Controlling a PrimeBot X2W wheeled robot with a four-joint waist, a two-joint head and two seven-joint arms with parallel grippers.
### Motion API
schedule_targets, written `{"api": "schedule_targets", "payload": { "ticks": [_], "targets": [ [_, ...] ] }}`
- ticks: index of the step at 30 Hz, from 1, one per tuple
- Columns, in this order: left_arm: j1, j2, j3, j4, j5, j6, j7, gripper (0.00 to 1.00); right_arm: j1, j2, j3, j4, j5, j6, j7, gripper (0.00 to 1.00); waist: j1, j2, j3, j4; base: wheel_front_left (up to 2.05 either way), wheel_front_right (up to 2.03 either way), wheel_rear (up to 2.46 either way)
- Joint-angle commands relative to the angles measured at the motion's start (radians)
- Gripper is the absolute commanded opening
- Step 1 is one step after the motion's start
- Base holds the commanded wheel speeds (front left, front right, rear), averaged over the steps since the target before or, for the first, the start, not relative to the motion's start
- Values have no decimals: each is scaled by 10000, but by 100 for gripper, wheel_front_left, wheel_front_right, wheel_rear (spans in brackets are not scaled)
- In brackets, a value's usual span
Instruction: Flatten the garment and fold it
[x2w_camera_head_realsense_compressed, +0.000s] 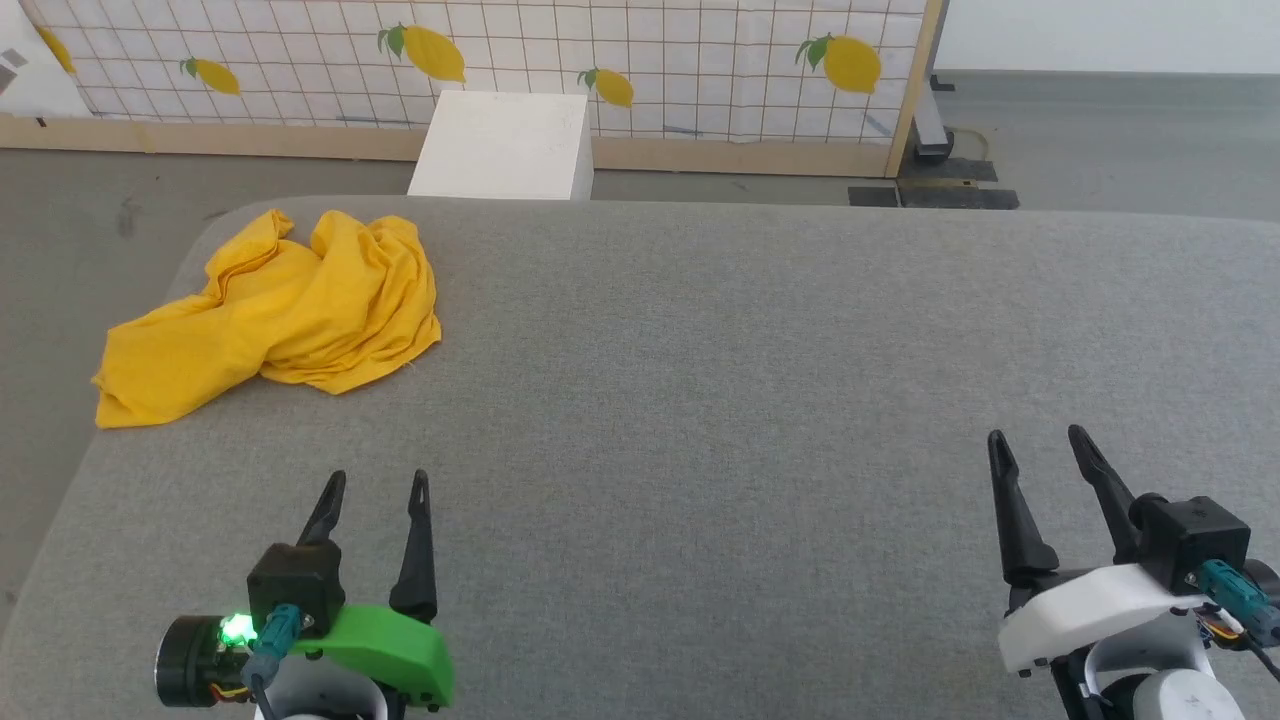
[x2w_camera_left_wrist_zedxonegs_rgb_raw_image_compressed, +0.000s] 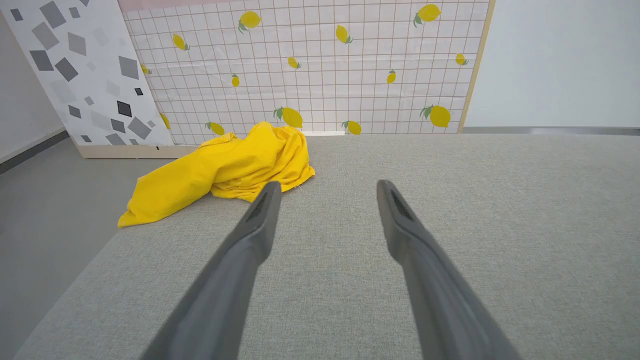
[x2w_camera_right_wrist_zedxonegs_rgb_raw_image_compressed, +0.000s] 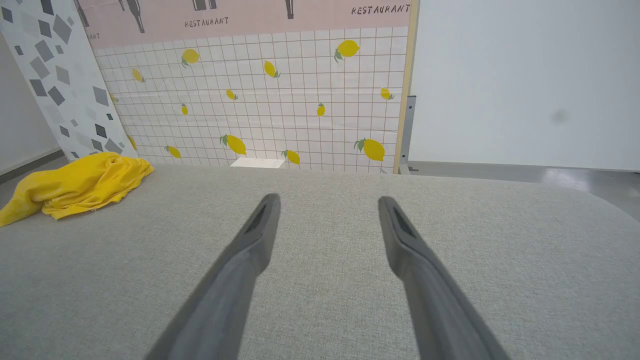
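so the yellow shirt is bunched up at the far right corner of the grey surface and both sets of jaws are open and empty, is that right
Not the right: the head view shows the yellow shirt bunched up at the far left corner of the grey surface. Both sets of jaws are open and empty, as you said.

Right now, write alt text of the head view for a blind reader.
A crumpled mustard-yellow T-shirt lies at the far left of a grey fabric-covered surface, reaching its left edge. The left gripper and right gripper are open and empty at the bottom. A white box and lemon-print panel stand behind.
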Motion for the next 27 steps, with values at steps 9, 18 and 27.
{"api": "schedule_targets", "payload": {
  "ticks": [9, 18, 27],
  "targets": [
    [197, -3, 65, 71, -122, -20, -258, 100, -45, 4, -28, 269, 215, -7, -277, 100, 0, 0, -59, 140, 0, 0, 0],
    [327, -11, 110, 104, -202, 33, -444, 100, -11, 5, 22, 458, 256, -9, -462, 100, 0, 0, -209, 453, 0, 0, 0],
    [478, -14, 167, 127, -262, 15, -631, 100, 14, 5, 121, 731, 444, -10, -648, 100, 0, 0, -301, 864, 0, 0, 0]
  ]
}}
